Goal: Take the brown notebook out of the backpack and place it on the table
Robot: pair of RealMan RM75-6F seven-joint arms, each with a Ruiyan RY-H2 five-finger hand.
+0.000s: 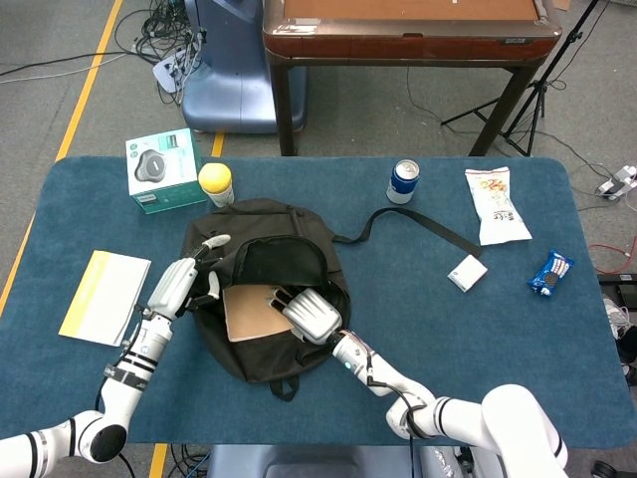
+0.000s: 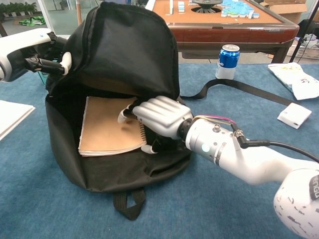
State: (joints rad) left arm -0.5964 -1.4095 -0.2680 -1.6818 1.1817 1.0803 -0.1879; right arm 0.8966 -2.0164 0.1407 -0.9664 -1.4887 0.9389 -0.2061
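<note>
The black backpack [image 1: 267,227] lies open in the middle of the blue table, its flap raised [image 2: 124,45]. Inside it lies the brown spiral notebook [image 1: 247,311] [image 2: 105,128], partly under the flap. My right hand [image 1: 311,317] [image 2: 159,117] reaches into the opening and is open at the notebook's spiral edge, fingers over its cover and thumb beside the edge, not yet gripping. My left hand [image 1: 182,281] [image 2: 27,50] holds the backpack's left rim and keeps the opening wide.
Behind the backpack stand a yellow-lidded jar [image 1: 216,183] and a teal box [image 1: 164,169]. A yellow-white booklet [image 1: 105,296] lies at the left. A blue can [image 1: 403,181], the backpack strap [image 1: 418,221], a snack bag [image 1: 497,204], a white box [image 1: 467,272] and a blue packet [image 1: 550,274] lie on the right.
</note>
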